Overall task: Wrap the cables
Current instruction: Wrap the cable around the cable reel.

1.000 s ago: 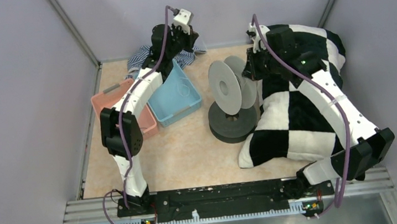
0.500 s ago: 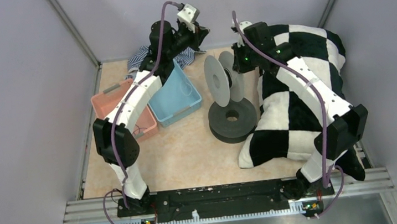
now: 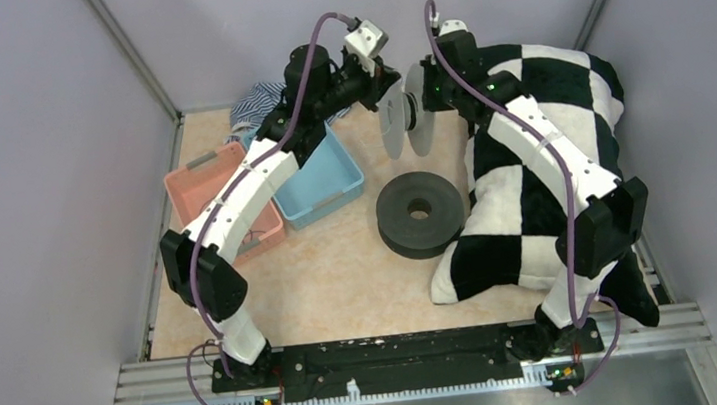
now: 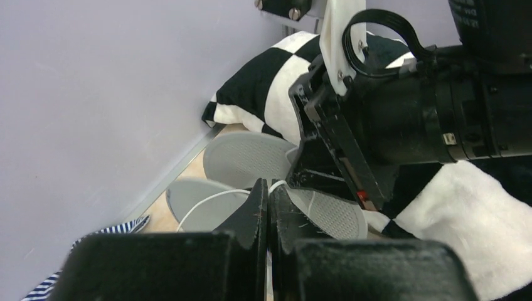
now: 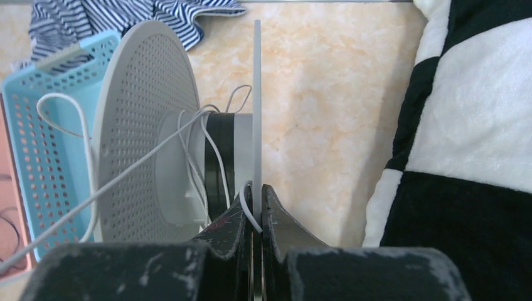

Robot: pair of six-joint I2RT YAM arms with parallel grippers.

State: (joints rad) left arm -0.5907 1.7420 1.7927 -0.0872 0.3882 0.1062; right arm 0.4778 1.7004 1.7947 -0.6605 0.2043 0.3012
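My right gripper (image 5: 256, 194) is shut on the thin perforated flange (image 5: 256, 94) of a grey spool (image 3: 404, 117) and holds it in the air at the back of the table. The spool's other flange (image 5: 141, 125) is perforated too. A black band (image 5: 216, 157) is wound on the hub. A thin white cable (image 5: 125, 172) loops round the hub and trails off to the lower left. My left gripper (image 4: 268, 191) is shut on this white cable (image 4: 207, 199) just left of the spool (image 4: 248, 157). In the top view my left gripper (image 3: 384, 77) and right gripper (image 3: 421, 100) are close together.
A dark round disc (image 3: 420, 213) lies on the table under the spool. A black-and-white checkered pillow (image 3: 542, 173) fills the right side. A blue basket (image 3: 316, 172) and a pink basket (image 3: 218, 192) stand at the left. A striped cloth (image 3: 259, 102) lies at the back.
My right gripper has lifted the spool off the dark disc and carried it back. My left gripper has moved right, toward the spool. My right arm is stretched farther back.
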